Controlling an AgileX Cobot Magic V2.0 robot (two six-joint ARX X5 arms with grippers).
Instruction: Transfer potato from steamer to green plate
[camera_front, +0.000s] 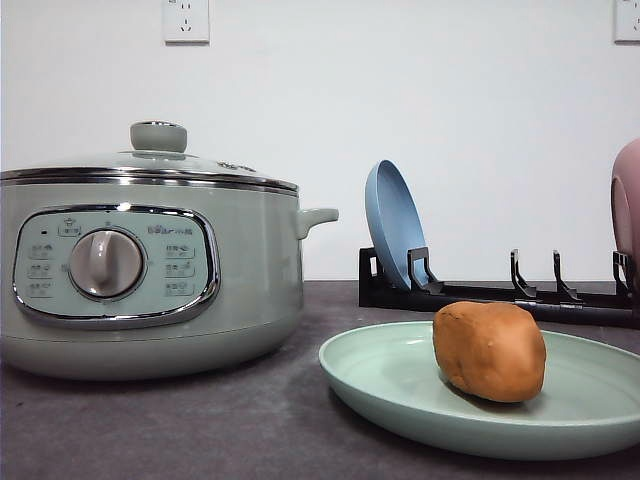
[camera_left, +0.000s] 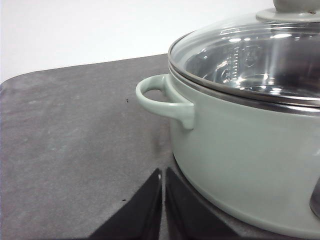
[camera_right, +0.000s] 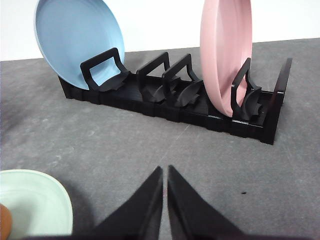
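Black fingers of the left tool (camera_left: 163, 200) sit pressed together, tips nearly touching, holding nothing, low over the dark grey bench (camera_left: 75, 140). Just beyond them stands the steamer (camera_left: 250, 150), pale sage green, its loop side handle (camera_left: 162, 100) facing the tool. Glass lid is on; through it a shiny metal interior with a faint embossed scale, digits too small to read.

Right tool (camera_right: 165, 200) likewise closed, fingers together, empty. Near it, the rim of the green plate (camera_right: 35, 205), with an orange-brown sliver at the frame edge. Farther out, a black dish rack (camera_right: 175, 100) carries a blue plate (camera_right: 75, 42) upright at one end and a pink dish (camera_right: 225, 50) upright near the other, with vacant slots between.

Front view: potato (camera_front: 490, 350) rests inside the green plate (camera_front: 400, 385), right of the steamer (camera_front: 150, 270) and apart from it. Steamer's chrome-framed control panel (camera_front: 115, 265) has a round dial (camera_front: 106, 263) ringed by small printed labels, not legible. Lid knob (camera_front: 158, 136) on top. Two wall sockets (camera_front: 185, 20) on the white wall behind.
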